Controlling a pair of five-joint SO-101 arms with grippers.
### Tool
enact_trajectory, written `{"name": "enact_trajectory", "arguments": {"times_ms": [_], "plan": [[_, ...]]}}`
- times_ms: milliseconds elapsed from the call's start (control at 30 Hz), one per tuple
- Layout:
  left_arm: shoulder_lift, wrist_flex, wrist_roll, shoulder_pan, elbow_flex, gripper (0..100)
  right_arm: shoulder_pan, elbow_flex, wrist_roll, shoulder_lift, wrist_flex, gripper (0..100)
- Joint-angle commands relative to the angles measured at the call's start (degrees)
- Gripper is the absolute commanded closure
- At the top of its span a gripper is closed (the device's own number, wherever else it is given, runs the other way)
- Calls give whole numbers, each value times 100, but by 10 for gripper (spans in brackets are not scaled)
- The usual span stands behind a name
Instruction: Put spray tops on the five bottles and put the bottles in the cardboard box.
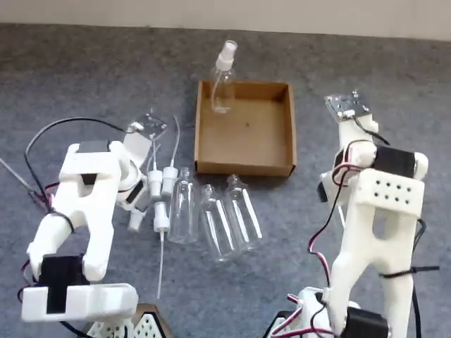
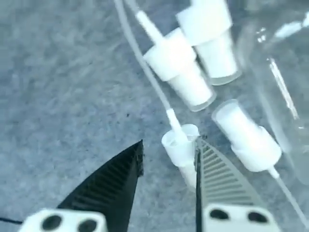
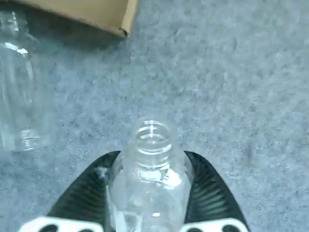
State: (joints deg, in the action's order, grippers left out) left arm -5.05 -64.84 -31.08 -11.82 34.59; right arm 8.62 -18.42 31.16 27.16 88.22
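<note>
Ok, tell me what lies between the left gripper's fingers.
A small white plastic spray top lies between the open fingers of the left gripper, close against one finger, seen in the left wrist view.

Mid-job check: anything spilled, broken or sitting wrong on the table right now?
Nothing stands out. Three uncapped clear plastic bottles lie on their sides in front of the brown cardboard box, the loose white spray tops beside them; no spill or damage visible.
</note>
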Motion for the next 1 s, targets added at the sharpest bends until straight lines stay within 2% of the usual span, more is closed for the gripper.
{"name": "enact_trajectory", "arguments": {"times_ms": [0, 167, 300, 500, 667, 867, 967], "plan": [[259, 26, -97, 154, -119, 838, -75, 22, 62, 312, -119, 995], [725, 132, -79, 163, -127, 843, -57, 13, 62, 338, -119, 995], [901, 158, -88, 22, -127, 928, -57, 13, 62, 338, -119, 994], [295, 149, -62, -462, -127, 988, -66, 13, 62, 330, -119, 994], [-409, 114, 747, -919, -576, 989, -66, 22, 62, 338, -127, 994], [-268, 114, 967, -1068, -1253, 989, -48, 22, 70, 338, -127, 994], [189, 149, 2180, -1182, -1543, 987, -75, 22, 70, 338, -127, 994]]}}
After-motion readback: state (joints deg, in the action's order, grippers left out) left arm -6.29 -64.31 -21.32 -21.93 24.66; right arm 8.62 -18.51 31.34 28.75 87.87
